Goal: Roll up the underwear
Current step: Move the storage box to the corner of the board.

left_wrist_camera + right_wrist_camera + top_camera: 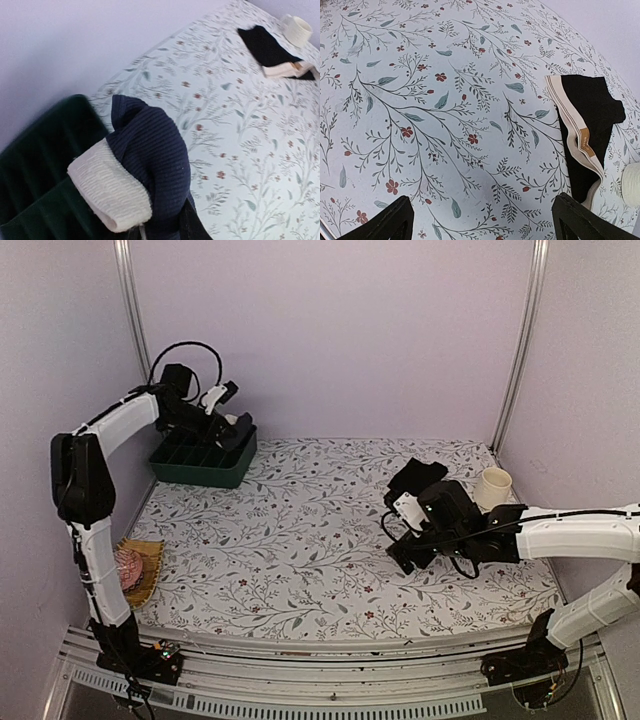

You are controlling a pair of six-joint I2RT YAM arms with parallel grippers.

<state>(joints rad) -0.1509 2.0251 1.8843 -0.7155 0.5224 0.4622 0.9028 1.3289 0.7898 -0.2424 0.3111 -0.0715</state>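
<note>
Rolled navy underwear (150,160), cream waistband (110,187), flat black pair (590,135)

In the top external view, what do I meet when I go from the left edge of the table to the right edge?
Pink knitted ball → dark green tray → right pincer → cream cup.

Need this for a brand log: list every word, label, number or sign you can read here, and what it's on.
Nothing is readable.
On the cream waistband of the flat black underwear, a tan tag: its print is too small to read.
On the rolled navy underwear: no text shows.
</note>
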